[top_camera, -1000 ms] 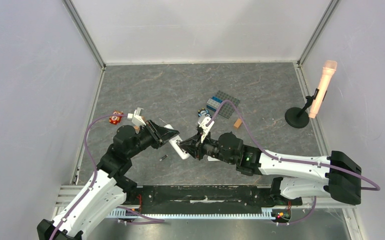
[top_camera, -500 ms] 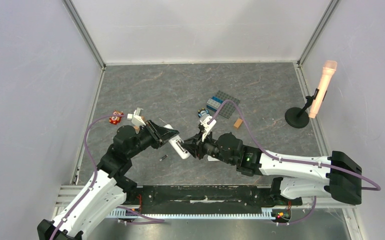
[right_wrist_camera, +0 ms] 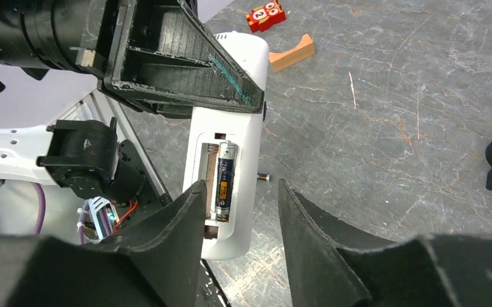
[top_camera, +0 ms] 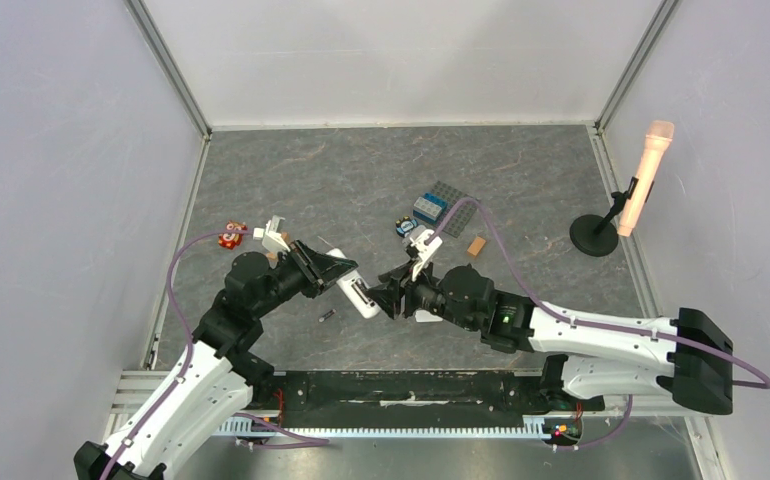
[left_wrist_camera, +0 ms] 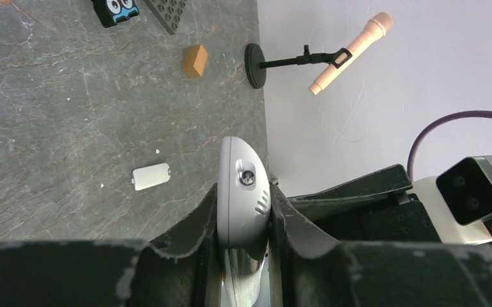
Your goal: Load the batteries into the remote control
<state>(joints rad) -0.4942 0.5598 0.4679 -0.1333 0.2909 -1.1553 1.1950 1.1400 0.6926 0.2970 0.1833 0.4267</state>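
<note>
My left gripper (top_camera: 333, 270) is shut on one end of the white remote control (top_camera: 358, 292) and holds it above the table, back side up. In the right wrist view the remote (right_wrist_camera: 248, 96) has its compartment open, and one dark battery (right_wrist_camera: 225, 182) lies in a slot. A second battery (top_camera: 327, 316) lies on the table under the remote and also shows in the right wrist view (right_wrist_camera: 264, 177). My right gripper (top_camera: 389, 292) is open and empty, just right of the remote's free end. In its wrist view the jaws (right_wrist_camera: 240, 188) stand apart over the compartment.
The small white cover piece (left_wrist_camera: 151, 176) lies on the table. An orange-brown block (top_camera: 476, 246), a grey baseplate with a blue brick (top_camera: 439, 208) and an owl-face tile (top_camera: 407, 226) lie behind. A red toy (top_camera: 231, 236) is at left, a microphone stand (top_camera: 595, 236) at right.
My right gripper has drawn back slightly to the right, away from the remote's end. The left gripper and the remote have stayed put.
</note>
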